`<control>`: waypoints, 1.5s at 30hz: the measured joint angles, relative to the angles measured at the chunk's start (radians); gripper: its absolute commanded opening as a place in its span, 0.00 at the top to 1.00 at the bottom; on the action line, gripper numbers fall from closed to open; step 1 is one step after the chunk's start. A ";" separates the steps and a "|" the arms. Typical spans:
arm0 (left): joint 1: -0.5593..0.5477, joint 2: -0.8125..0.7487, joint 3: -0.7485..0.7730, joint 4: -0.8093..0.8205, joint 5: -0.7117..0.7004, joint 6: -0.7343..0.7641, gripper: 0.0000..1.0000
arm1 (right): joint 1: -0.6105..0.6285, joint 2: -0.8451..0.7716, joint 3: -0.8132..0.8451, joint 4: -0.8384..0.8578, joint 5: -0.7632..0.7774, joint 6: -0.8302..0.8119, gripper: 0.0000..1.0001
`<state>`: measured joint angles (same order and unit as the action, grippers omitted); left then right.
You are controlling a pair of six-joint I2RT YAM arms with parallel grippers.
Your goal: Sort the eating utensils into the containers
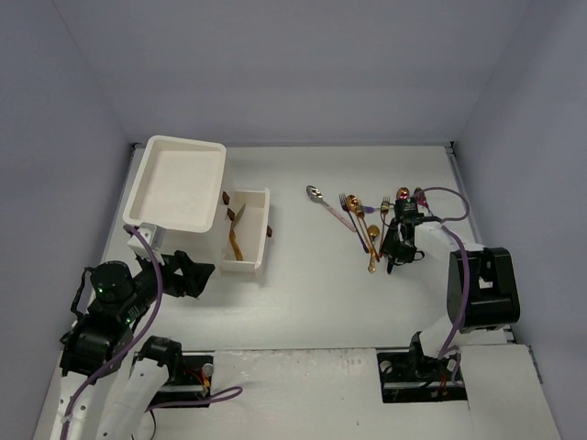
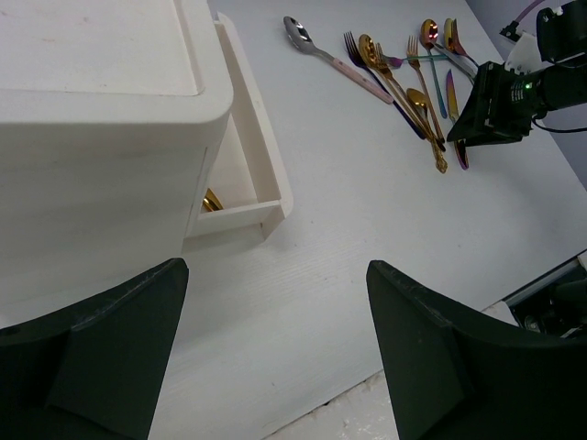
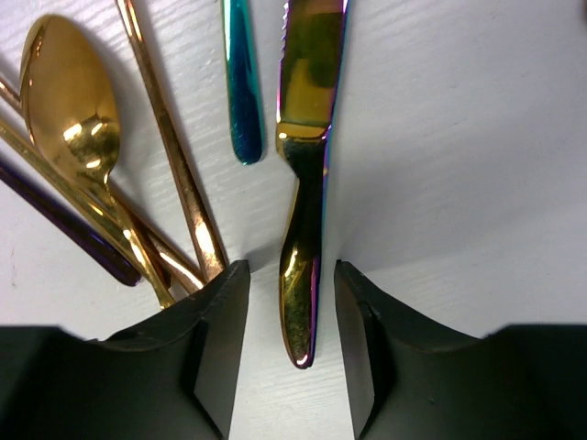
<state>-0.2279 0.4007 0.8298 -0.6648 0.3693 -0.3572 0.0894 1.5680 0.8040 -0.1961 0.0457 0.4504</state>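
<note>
White tabletop [image 1: 312, 293] carries the utensils [image 1: 359, 218] well right of the drawer unit [image 1: 179, 181]; right gripper [image 3: 292, 293], jaws narrow and unclamped, straddles the rainbow knife [image 3: 307, 174] handle there; left gripper [image 2: 275, 275] gapes wide, empty, beside that unit.

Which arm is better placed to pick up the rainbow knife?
The right arm. The right gripper straddles the rainbow knife at its handle, jaws open on either side. The left gripper hangs open beside the white drawer unit, far from the utensils.
</note>
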 measured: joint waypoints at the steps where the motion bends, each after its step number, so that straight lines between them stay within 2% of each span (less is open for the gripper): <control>1: 0.000 -0.001 0.001 -0.001 0.001 -0.001 0.24 | 0.006 -0.001 0.000 -0.008 0.000 0.005 0.59; 9: 0.000 -0.013 0.010 -0.020 0.001 -0.012 0.24 | 0.014 0.003 0.008 -0.039 0.025 0.025 0.64; 20: 0.000 -0.033 0.026 -0.047 0.000 -0.013 0.24 | -0.049 0.072 0.089 -0.097 0.030 0.025 0.70; 31: 0.000 -0.033 0.031 -0.051 0.000 -0.013 0.24 | -0.075 0.130 0.151 -0.091 0.034 0.002 0.64; 38: 0.000 -0.032 0.031 -0.053 0.000 -0.013 0.24 | -0.104 0.162 0.181 -0.061 0.033 -0.015 0.65; 41: 0.000 -0.030 0.031 -0.053 0.000 -0.013 0.24 | -0.108 0.169 0.188 -0.050 0.035 -0.022 0.69; 45: 0.000 -0.028 0.031 -0.053 0.000 -0.013 0.24 | -0.108 0.177 0.194 -0.035 0.037 -0.029 0.82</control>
<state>-0.2283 0.3732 0.8604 -0.7174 0.3691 -0.3702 -0.0189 1.7454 0.9976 -0.2306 0.0827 0.4216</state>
